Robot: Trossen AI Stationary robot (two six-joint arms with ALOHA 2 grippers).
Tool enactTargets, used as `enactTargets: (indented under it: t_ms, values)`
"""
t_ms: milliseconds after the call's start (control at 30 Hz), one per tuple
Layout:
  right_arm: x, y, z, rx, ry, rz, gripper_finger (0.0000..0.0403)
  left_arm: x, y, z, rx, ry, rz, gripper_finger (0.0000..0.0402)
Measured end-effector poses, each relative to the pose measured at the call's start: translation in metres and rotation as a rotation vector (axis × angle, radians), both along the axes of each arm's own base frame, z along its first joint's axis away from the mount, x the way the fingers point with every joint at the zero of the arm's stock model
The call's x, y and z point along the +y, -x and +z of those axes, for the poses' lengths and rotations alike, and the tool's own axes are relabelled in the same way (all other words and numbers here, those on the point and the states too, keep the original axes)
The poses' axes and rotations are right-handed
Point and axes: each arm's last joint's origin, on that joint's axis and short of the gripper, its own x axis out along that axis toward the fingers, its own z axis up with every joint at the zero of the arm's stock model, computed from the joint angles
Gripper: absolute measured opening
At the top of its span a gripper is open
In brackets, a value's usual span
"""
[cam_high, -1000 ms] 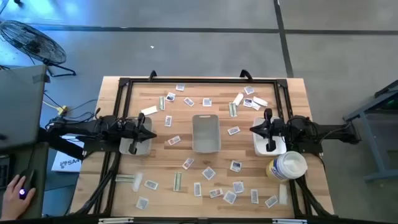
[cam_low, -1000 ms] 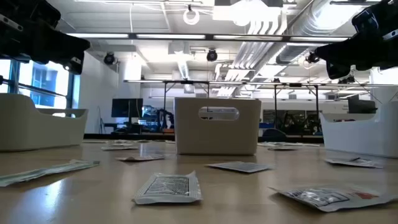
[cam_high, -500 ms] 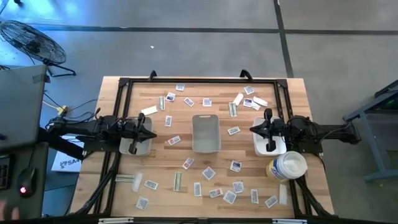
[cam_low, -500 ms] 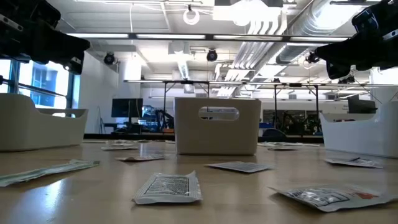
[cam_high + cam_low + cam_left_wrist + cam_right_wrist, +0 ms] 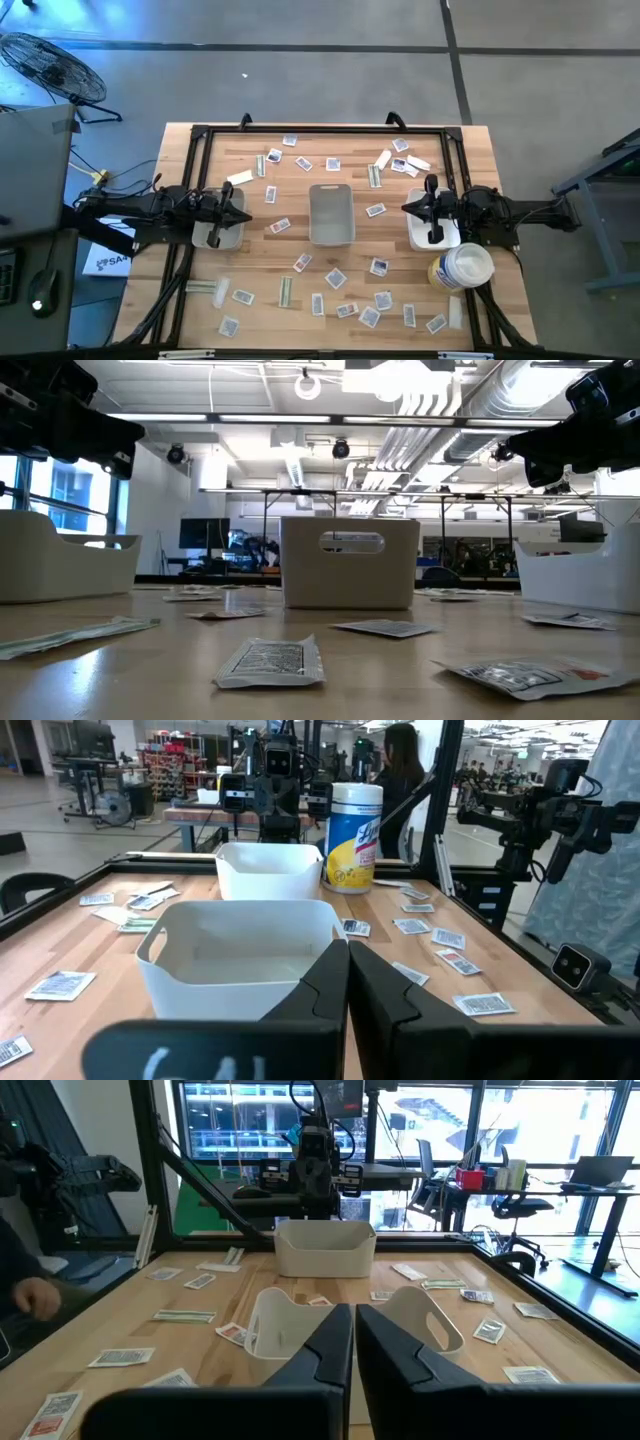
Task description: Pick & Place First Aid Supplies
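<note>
- Plainly, nothing is in hand yet: the left tool point(image 5: 240, 215) hangs over the white tray point(image 5: 218, 232) by the table's point(image 5: 470, 140) left edge, fingers pressed together and holding nothing.
- The right tool point(image 5: 410, 208) mirrors it over the other white tray point(image 5: 445, 238) by the right edge, fingers together too — both point inward at the grey bin point(image 5: 331, 213) in the table's middle.
- The packets point(image 5: 336, 278) lie loose and flat all over the wood: one scatter toward the far edge, a denser one toward the near edge, and a few just beside the bin, such as the sachet point(image 5: 376, 210) on its right.
- The step is judged to be the first pick, so begin with a packet that lies alone, well apart from its neighbours; the sachet point(image 5: 279, 226) left of the bin suits the left arm.
- Spread the fingers before descending, not at the wood.
- These packets are thin and flat, so come straight down with the fingertips straddling the short side and close low — a high pinch will likely slide off.
- Avoid the crowded cluster near the far-right corner beyond the right tray; two packets may lift together there.
- Keep one arm waiting over its tray while the other reaches, since both share the middle.
</note>
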Motion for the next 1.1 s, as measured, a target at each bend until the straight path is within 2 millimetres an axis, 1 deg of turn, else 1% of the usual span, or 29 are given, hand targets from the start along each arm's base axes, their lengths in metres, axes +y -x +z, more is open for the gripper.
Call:
enactTargets:
  t_ms: [467, 600, 800, 1100]
  values:
    - [0.0, 0.0, 0.0001, 0.0, 0.0, 0.0, 0.0012, 0.0001, 0.0, 0.0, 0.0, -0.001, 0.002, 0.0001]
    - [0.0, 0.0, 0.0, 0.0, 0.0, 0.0, 0.0012, 0.0011, -0.0001, 0.0005, -0.005, 0.001, 0.038, 0.0001]
    - [0.0, 0.0, 0.0, 0.0, 0.0, 0.0, 0.0012, 0.0005, -0.0001, 0.0004, 0.004, 0.077, 0.018, 0.0001]
    - [0.0, 0.0, 0.0, 0.0, 0.0, 0.0, 0.0012, 0.001, -0.0001, 0.0004, 0.0, 0.037, 0.034, 0.0001]
